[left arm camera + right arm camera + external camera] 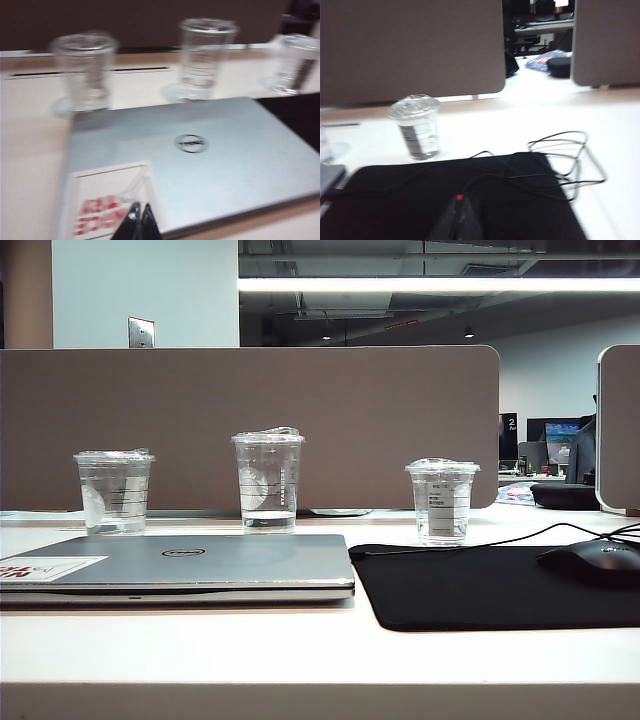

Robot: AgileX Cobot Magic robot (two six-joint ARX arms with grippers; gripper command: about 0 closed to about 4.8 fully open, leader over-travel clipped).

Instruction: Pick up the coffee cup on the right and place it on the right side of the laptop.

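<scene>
**Both grippers empty, the labelled cup waiting behind the mat**

Nothing is in hand yet. The left gripper (pixel 139 220) is held level in front of the laptop (pixel 220 562), on the side of its white-and-red sticker (pixel 107 200), and its dark fingers (pixel 133 216) look pressed together to a point with nothing between them. The right gripper (pixel 461 220) sits level in front of the black mouse mat (pixel 480 585); its fingers (pixel 456 217) are blurred in the wrist view, but they too read as closed and empty.

The coffee cup (pixel 442 500), short, lidded, with a white label on its side, stands upright on the pale surface (pixel 300 660), just behind the far edge of the mat and well to the right of the closed laptop. Two other clear cups stand in the same row: a taller cup (pixel 267 480) just behind the laptop's far edge and a lined cup (pixel 114 492) further left.

The right arm seems the natural one to reach, since the cup is straight ahead of it. The mouse (pixel 592 562) and its looping cable (pixel 560 155) lie on and beside the mat, so I would guess the approach needs to stay clear of them. The landing spot beside the laptop is partly mat.
</scene>
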